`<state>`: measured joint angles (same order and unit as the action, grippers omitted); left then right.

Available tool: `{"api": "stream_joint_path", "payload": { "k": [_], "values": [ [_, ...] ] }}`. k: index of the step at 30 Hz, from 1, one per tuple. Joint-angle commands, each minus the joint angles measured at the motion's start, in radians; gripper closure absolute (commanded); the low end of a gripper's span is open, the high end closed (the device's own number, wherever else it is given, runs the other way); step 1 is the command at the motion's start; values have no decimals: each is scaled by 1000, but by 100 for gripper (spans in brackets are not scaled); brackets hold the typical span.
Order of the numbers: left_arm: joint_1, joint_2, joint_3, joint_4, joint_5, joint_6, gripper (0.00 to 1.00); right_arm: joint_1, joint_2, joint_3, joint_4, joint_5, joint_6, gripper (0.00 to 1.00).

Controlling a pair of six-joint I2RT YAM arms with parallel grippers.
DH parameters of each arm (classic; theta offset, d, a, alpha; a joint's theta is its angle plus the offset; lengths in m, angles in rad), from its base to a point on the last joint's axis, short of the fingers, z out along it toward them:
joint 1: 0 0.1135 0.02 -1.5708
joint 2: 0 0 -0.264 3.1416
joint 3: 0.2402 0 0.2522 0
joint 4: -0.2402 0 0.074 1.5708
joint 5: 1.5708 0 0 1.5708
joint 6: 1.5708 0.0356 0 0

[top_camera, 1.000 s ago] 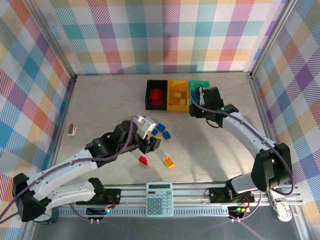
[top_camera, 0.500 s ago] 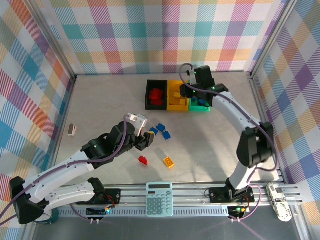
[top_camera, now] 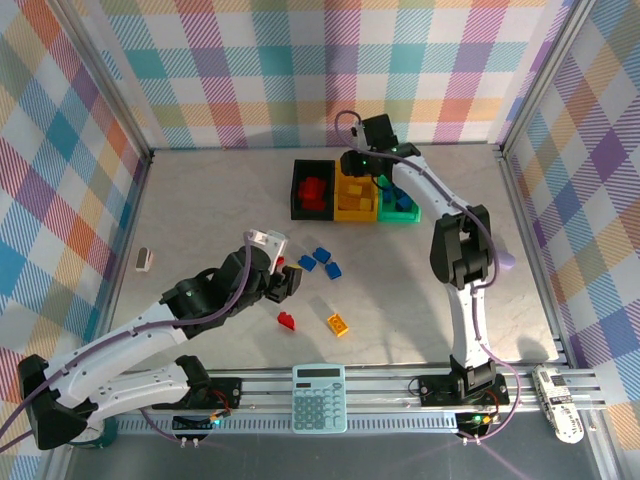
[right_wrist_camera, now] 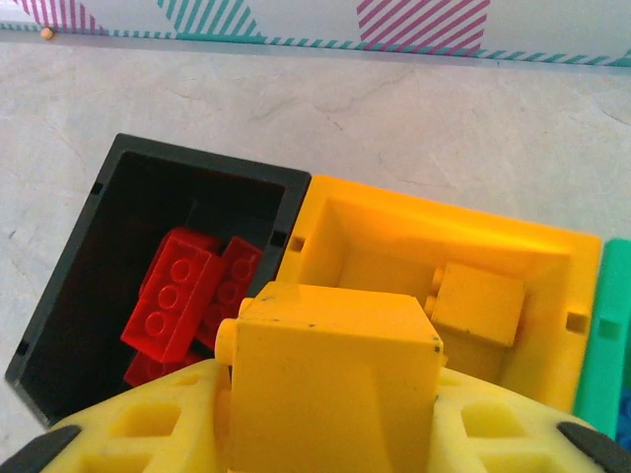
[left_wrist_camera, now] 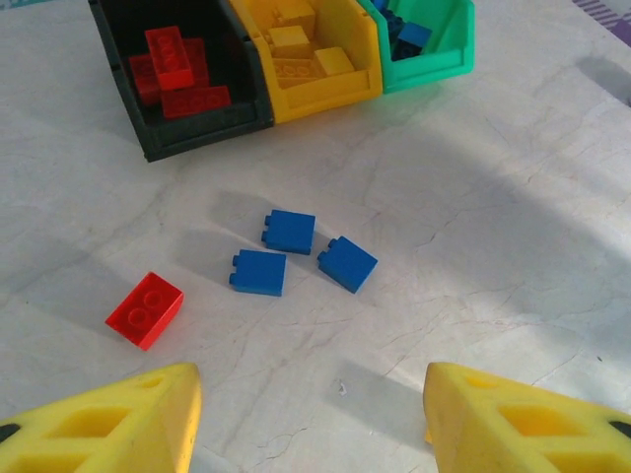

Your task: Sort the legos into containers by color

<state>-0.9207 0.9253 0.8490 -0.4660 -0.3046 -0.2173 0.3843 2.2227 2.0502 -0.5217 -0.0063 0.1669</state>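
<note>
— Right gripper (right_wrist_camera: 330, 419), what's it doing?
— Clamped on a yellow studded plastic brick (right_wrist_camera: 330, 345), pinched between its two yellow fingers (right_wrist_camera: 197, 389). Held brick hangs above the wall shared by the black plastic bin (right_wrist_camera: 118, 197) and the yellow plastic bin (right_wrist_camera: 394, 222), both right under the fingertips.
— Bin contents?
— Red bricks (right_wrist_camera: 177, 291) piled in the black one, down-left of the held brick. A few yellow blocks (right_wrist_camera: 478, 301) in the yellow one, just right of it. Green plastic bin (right_wrist_camera: 603, 335) touches the yellow bin's other side, further right.
— Left gripper (left_wrist_camera: 315, 424)?
— Jaws wide, nothing between them, high over the pale marbled table top (left_wrist_camera: 513, 197). Three loose blue bricks (left_wrist_camera: 289, 231) clustered just ahead of it, flat on the table. One loose red brick (left_wrist_camera: 145, 309) ahead and to its left, a bit nearer than the blue ones. Row of three bins well ahead, beyond the blue cluster; blue pieces (left_wrist_camera: 409, 34) show in the green one from here.
— Anything behind it?
— Top view: another red brick (top_camera: 287, 321) and a small yellow brick (top_camera: 338, 324) on the table behind that gripper, toward the arm bases, near each other but apart. Teal calculator (top_camera: 319, 397) further back, on the rail between the two bases.
</note>
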Motion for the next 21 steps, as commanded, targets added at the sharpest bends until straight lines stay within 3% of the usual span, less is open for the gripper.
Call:
{"api": "stream_joint_path", "payload": {
  "k": [1,7,14,21],
  "values": [
    [-12,-31,12,-32,-34,-25,38,-12,55,93,-73,-25,-16,54],
    [-14,-15,15,-47,-33,-46,33,-13,74,140,-120,-35,-26,39],
    [-14,0,10,-56,-51,-85,30,-13,-36,23,-100,-39,-42,36],
    [-15,71,-4,-220,-127,-455,28,-10,-282,-272,-23,-97,-33,36]
  ]
}}
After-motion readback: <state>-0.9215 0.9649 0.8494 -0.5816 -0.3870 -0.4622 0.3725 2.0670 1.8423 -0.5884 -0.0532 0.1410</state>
